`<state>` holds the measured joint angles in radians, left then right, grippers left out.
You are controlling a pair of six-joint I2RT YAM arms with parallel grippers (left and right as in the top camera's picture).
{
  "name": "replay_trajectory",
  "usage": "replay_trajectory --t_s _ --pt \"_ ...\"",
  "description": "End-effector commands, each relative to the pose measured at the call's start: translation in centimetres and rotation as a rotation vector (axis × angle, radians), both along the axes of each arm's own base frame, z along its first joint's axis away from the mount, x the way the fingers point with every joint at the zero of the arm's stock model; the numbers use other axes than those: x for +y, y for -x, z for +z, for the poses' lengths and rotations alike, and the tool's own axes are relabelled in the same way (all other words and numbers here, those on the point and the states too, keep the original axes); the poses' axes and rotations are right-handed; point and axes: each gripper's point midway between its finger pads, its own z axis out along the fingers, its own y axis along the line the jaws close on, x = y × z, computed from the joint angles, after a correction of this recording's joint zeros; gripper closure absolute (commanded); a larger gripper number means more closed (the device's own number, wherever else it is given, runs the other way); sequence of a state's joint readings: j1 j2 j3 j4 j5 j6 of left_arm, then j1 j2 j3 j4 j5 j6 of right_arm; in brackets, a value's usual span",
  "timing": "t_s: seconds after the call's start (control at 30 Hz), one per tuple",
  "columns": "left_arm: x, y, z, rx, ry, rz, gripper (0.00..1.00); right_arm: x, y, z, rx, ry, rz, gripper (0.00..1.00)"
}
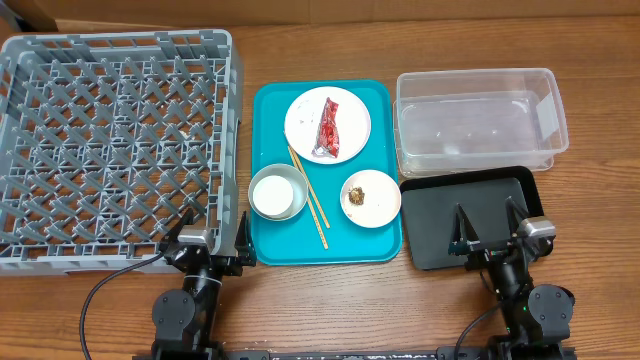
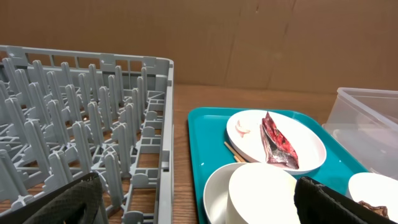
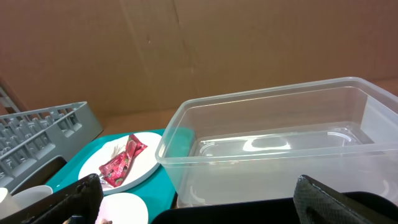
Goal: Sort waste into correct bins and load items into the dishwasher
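Two grippers hung at the near edge, fingers spread wide and empty: the left gripper (image 1: 213,238) beside a corner of the square grey lattice dish rack (image 1: 100,130), the right gripper (image 1: 488,232) over the shallow black rectangular tray (image 1: 435,215). Beyond, on the teal tray (image 1: 350,245), lay a small white bowl (image 1: 277,192), thin wooden chopsticks (image 1: 308,193), then a crinkled red wrapper (image 1: 328,128) on the large white plate (image 1: 352,115). Behind the black tray stood the clear plastic tub (image 1: 480,120).

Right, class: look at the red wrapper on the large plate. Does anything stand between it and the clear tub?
Nothing visible does. The red wrapper lies on the large plate in the teal tray, and the clear tub sits beside that tray. Only the tray's low rim lies between them.
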<state>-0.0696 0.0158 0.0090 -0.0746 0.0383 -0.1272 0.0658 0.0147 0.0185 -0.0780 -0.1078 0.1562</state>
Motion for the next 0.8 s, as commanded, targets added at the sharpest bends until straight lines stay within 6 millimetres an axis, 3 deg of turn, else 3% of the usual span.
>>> replay_trajectory --t_s 0.0,0.43,0.77 --pt "0.0 0.0 -0.2 0.005 -0.012 -0.003 0.00 0.0 0.0 -0.2 -0.002 0.000 0.001 0.00" --pt "-0.1 0.0 -0.2 0.010 0.038 -0.007 0.00 0.0 0.1 0.1 0.016 -0.077 -0.001 0.00" --pt "0.8 1.5 2.3 0.132 0.039 0.044 0.00 -0.1 1.1 4.8 0.101 -0.077 -0.003 0.00"
